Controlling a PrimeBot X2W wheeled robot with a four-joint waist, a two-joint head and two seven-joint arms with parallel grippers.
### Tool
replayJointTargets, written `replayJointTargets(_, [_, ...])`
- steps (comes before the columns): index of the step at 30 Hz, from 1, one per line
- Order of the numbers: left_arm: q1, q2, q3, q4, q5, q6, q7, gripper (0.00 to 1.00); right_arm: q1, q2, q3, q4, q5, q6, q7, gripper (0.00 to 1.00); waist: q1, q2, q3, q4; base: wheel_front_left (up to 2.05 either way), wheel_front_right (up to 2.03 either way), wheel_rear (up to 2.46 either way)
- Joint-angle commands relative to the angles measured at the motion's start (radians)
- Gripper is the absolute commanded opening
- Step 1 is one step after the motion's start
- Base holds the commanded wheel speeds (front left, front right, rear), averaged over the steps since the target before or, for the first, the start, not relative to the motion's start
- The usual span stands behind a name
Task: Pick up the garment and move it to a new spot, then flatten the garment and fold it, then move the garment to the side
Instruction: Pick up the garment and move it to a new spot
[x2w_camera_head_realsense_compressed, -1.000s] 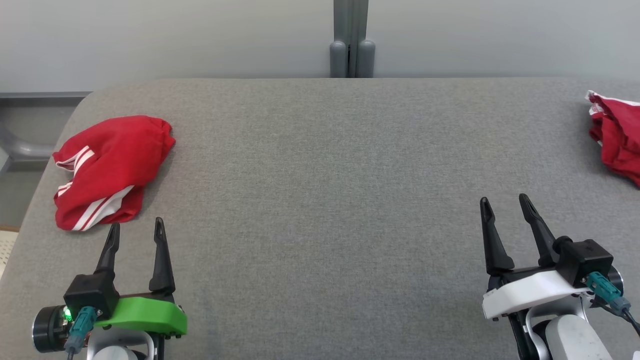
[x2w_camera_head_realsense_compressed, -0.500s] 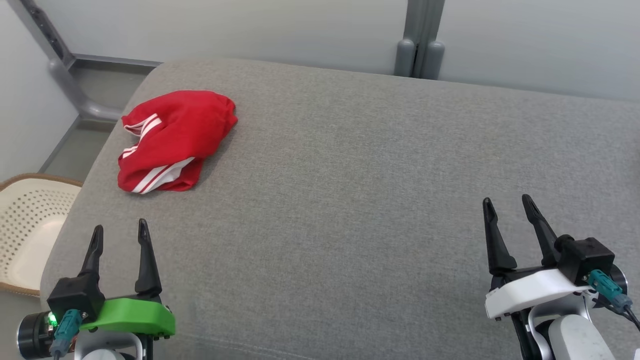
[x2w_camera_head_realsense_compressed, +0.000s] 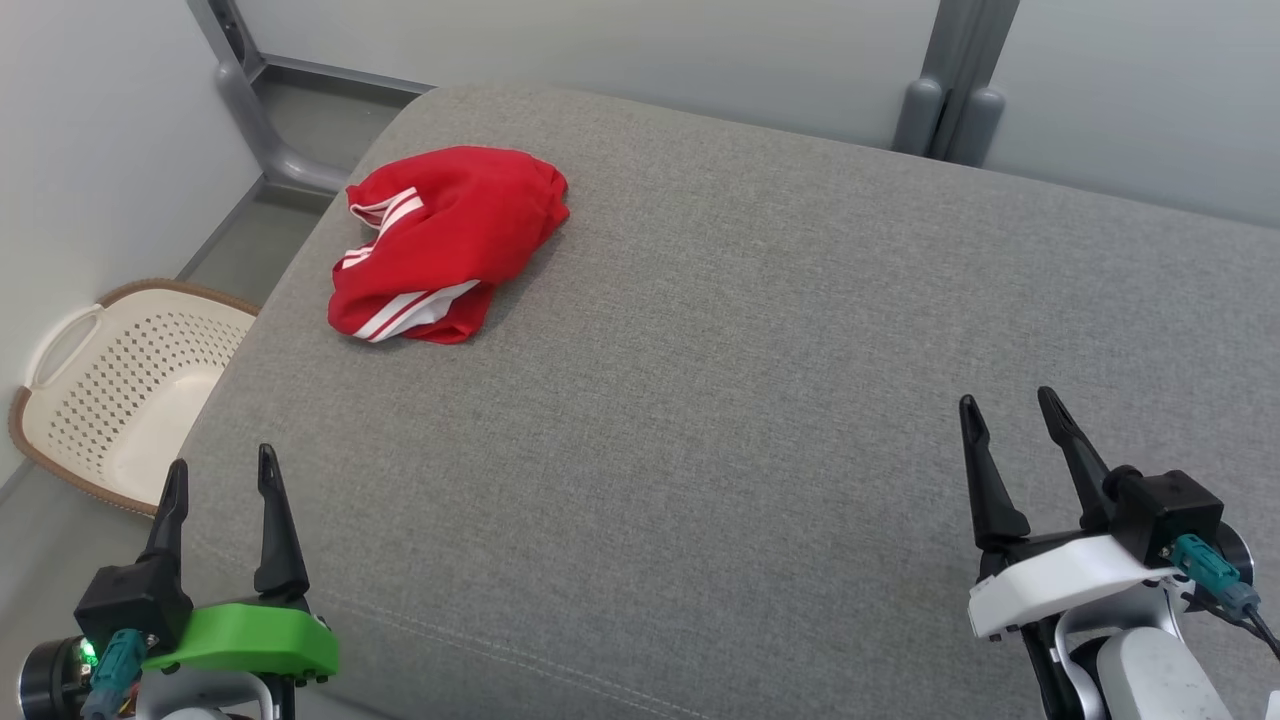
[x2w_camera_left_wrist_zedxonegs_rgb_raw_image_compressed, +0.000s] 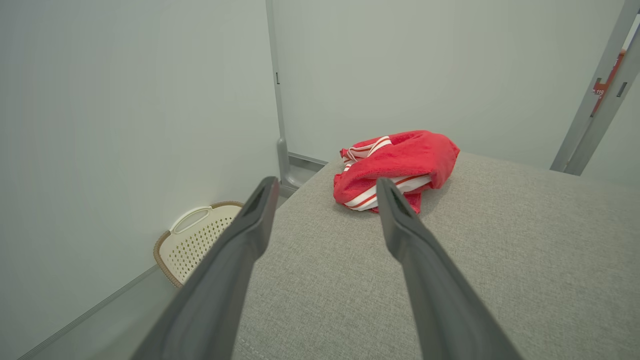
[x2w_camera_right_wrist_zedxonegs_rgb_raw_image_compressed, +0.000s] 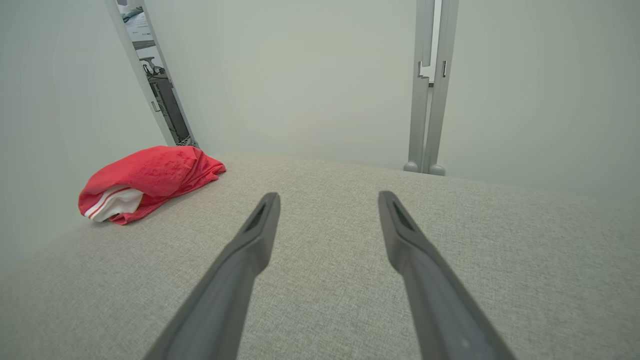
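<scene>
A crumpled red garment (x2w_camera_head_realsense_compressed: 448, 240) with white stripes lies near the far left corner of the grey table (x2w_camera_head_realsense_compressed: 760, 420). The left wrist view has the garment (x2w_camera_left_wrist_zedxonegs_rgb_raw_image_compressed: 395, 167) straight ahead, beyond the fingertips. In the right wrist view the garment (x2w_camera_right_wrist_zedxonegs_rgb_raw_image_compressed: 145, 180) sits far to the left. My left gripper (x2w_camera_head_realsense_compressed: 222, 467) stands open and empty at the table's near left edge, well short of the cloth. My right gripper (x2w_camera_head_realsense_compressed: 1007, 402) is open and empty over the near right of the table, its fingers (x2w_camera_right_wrist_zedxonegs_rgb_raw_image_compressed: 260, 230) spread above bare fabric.
A cream perforated laundry basket (x2w_camera_head_realsense_compressed: 130, 385) stands on the floor left of the table, also seen as the basket (x2w_camera_left_wrist_zedxonegs_rgb_raw_image_compressed: 197, 237) in the left wrist view. Grey posts (x2w_camera_head_realsense_compressed: 945, 100) rise behind the table against pale walls.
The head camera has swung left, so the whole picture shifted right and the basket came into view. A second red cloth at the far right has left the picture. Both grippers stay open.
</scene>
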Motion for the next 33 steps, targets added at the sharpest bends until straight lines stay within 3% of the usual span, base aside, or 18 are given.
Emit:
replayJointTargets(1, [0.012,0.001,0.002,-0.004,-0.002,0.007,-0.006,1.0,0.007,-0.007,-0.001,-0.006,-0.002,-0.002,0.003,1.0,0.0,0.0,0.005,0.009,0.0,0.0,0.0])
replayJointTargets(17, [0.002,0.009,0.007,0.011,-0.014,0.009,-0.013,1.0,-0.003,-0.017,0.017,0.005,0.011,-0.002,0.008,1.0,0.0,0.0,0.014,0.008,0.0,0.0,0.0])
replayJointTargets(25, [-0.105,0.02,0.025,0.033,-0.019,-0.009,-0.027,1.0,-0.037,-0.064,0.001,-0.041,-0.004,-0.002,0.038,1.0,0.0,0.0,0.111,-0.086,0.0,0.0,0.0])
replayJointTargets(33, [-0.33,0.055,0.06,0.113,-0.019,-0.048,-0.034,1.0,-0.087,-0.126,-0.026,-0.122,-0.011,-0.002,0.083,1.0,0.0,0.0,0.241,-0.185,0.0,0.0,0.0])
